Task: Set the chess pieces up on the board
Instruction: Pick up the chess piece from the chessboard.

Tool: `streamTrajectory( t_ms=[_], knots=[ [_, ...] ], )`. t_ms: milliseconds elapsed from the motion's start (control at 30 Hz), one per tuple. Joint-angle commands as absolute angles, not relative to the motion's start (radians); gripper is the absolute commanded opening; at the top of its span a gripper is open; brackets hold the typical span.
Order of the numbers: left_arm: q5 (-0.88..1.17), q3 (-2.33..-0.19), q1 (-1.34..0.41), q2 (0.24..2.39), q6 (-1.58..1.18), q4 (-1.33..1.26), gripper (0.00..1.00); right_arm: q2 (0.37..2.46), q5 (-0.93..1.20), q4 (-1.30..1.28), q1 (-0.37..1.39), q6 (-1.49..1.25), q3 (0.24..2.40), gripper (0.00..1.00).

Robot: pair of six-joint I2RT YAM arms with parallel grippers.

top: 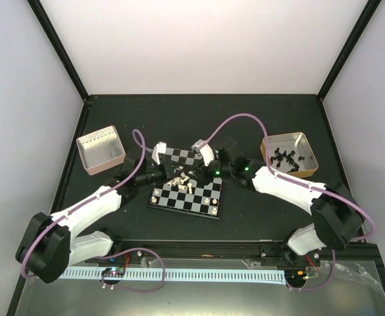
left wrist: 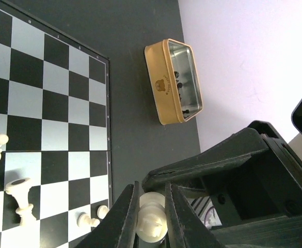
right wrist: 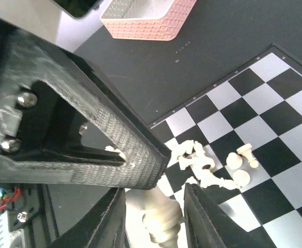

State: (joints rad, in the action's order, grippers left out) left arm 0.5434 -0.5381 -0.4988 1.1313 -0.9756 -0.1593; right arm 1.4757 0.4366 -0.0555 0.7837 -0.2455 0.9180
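Chess piece [left wrist: 152,219] clamped in left hand [left wrist: 152,187], second piece [right wrist: 158,217] inside right hand [right wrist: 154,190], grip unclear

- Matte black worktop [top: 179,115] fills the middle of the top view and shows dark in both wrist views.
- Plain white back wall [top: 205,39], brightly and evenly lit.
- 2 pale, faintly lilac side walls: left wall [top: 14,99] and right wall [top: 376,145].
- 2 black posts slant up from the worktop's far corners: left post [top: 57,46] and right post [top: 349,46].
- White perforated rail [top: 199,271] runs along the near edge.
- Soft light, with only faint shadows.
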Motion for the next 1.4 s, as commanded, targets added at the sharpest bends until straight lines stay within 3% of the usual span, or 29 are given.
streamTrajectory(
  t_ms=[0,233,367,767,1367],
  knots=[
    [0.568,-0.526,-0.496,1.1,-1.01,-0.216,0.02,1.409,0.462,-0.02,0.784,-0.33,0.917,0.38],
    [0.579,-0.542,-0.496,1.023,-1.1,-0.252,0.02,1.281,0.446,0.105,0.756,-0.625,0.836,0.62],
    [0.585,-0.58,-0.497,0.984,-1.145,-0.268,0.02,1.232,0.48,0.236,0.661,-0.844,0.767,0.65],
    [0.544,-0.625,-0.497,0.965,-1.375,-0.483,0.03,1.252,0.653,0.757,0.617,-1.474,0.686,0.58],
    [0.508,-0.579,-0.497,1.0,-1.492,-0.629,0.03,1.239,0.695,0.672,0.629,-1.47,0.726,0.39]
  ],
)
